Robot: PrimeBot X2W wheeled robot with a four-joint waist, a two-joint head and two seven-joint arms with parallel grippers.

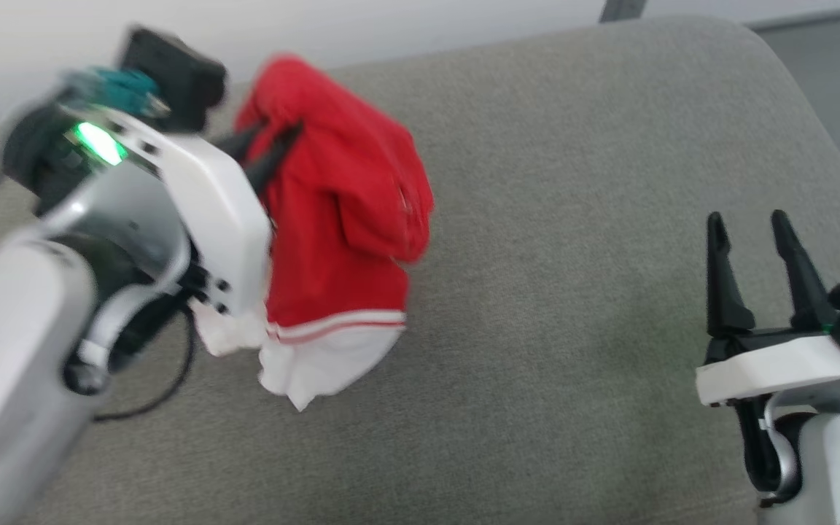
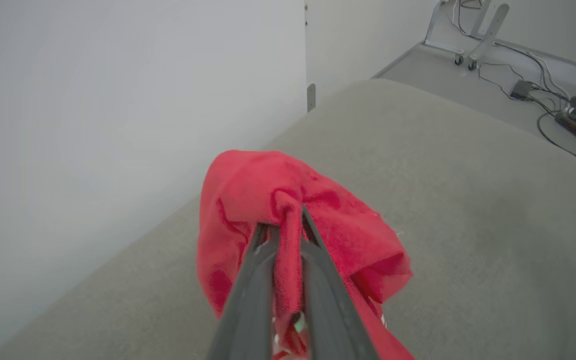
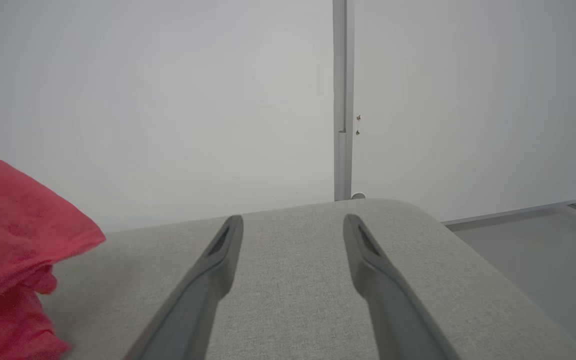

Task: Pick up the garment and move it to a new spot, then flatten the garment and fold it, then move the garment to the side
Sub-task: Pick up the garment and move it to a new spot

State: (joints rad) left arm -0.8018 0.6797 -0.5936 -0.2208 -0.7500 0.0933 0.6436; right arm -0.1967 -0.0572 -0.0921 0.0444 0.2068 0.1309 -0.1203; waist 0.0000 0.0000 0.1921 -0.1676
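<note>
Left tool (image 2: 283, 222) sits nearest the lens. Its jaws are drawn narrow and clamp a pinch of red cloth bunched between the two dark fingers (image 2: 248, 300).

Garment (image 1: 340, 240): hangs from that pinch at the far left of the counter (image 1: 573, 219), crumpled into a loose red bundle. A white sleeve (image 1: 318, 368) and its stripe trim (image 1: 336, 326) droop at the near end. I cannot tell whether the sleeve tip brushes the counter, as the head view is blurred here.

Handling, judged: light, soft and wholly limp. It has no stiffness, so it takes whatever shape the hold gives it. The knit looks grippy rather than slick, so a narrow pinch should hold it. One pinch point lets everything else sag and fold on itself, so flattening will likely want a second hold. A hem, a shoulder seam or the sleeve edge would serve best, where the cloth is doubled and easiest to find.

Right tool (image 1: 747, 219): jaws wide apart, holding and touching nothing. It is poised over the near right of the counter, well apart from the garment.

Surroundings: grey fabric covers the counter, with a pale wall (image 3: 168, 100) on its far side.
</note>
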